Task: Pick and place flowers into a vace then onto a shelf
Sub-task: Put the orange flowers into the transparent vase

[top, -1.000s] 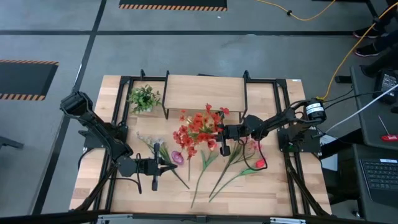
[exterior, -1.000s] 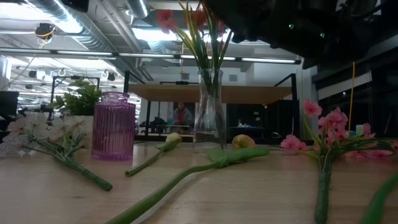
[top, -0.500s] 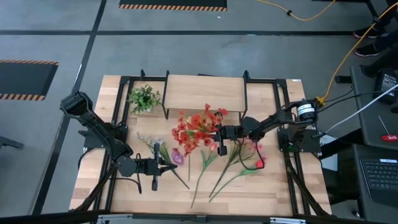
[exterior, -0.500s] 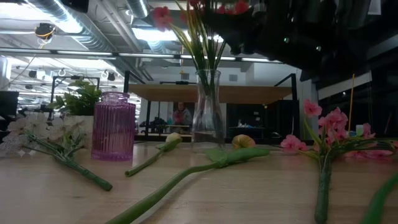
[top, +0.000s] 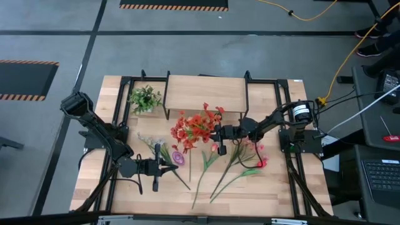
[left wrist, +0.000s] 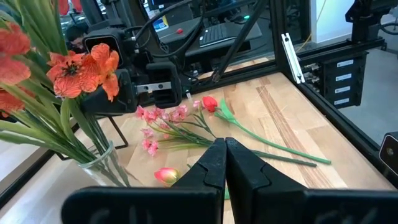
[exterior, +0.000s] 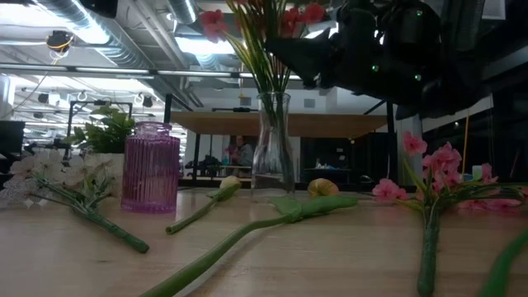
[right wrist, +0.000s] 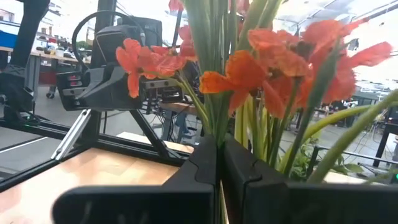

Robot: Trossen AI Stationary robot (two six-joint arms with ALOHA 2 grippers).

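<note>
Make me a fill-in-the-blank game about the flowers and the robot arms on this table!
1. The red flowers stand in a clear glass ____.
2. The jar beside the white flowers is ____ in colour.
3. The right tool is next to the vase, and its fingers are ____.
4. The small green plant sits beside the wooden ____.

Missing words: vase; purple; shut; shelf

The flowers in the clear glass vase are orange-red on green stems. A purple ribbed vase stands near pale white blooms. Pink sprays lie on the light wood table.
</note>
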